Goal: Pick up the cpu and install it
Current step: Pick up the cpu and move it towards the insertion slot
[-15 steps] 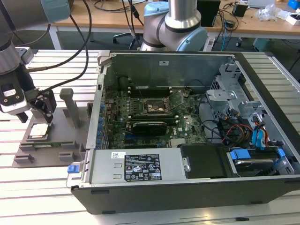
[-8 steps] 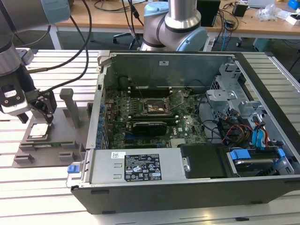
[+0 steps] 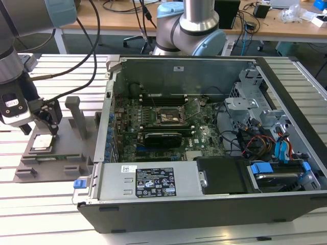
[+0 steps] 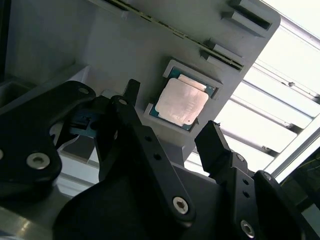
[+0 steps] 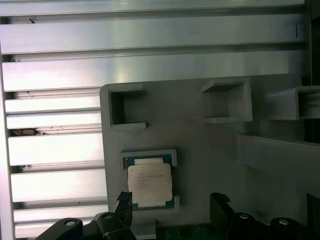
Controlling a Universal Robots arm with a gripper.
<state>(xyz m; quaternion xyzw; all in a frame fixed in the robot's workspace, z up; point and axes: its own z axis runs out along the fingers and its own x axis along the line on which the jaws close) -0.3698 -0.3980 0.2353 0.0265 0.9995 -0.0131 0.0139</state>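
Note:
The cpu (image 3: 42,143) lies flat in a shallow square recess of a grey holder plate (image 3: 76,153) at the exterior view's left, silvery top up. My gripper (image 3: 52,127) hangs just above and beside it, open and holding nothing. In both wrist views the cpu (image 4: 180,102) (image 5: 149,185) sits between and beyond the two black fingertips (image 4: 132,87) (image 5: 125,200), which do not touch it. The open computer case (image 3: 214,76) stands to the exterior view's right, and the dark socket frame (image 3: 171,116) sits on its motherboard.
A grey upright post (image 3: 75,115) rises from the holder plate between my gripper and the case wall. A green memory strip (image 3: 53,156) lies in the plate near the cpu. Another arm's base (image 3: 191,25) stands behind the case. Cables (image 3: 94,46) hang over the slatted table (image 3: 41,204).

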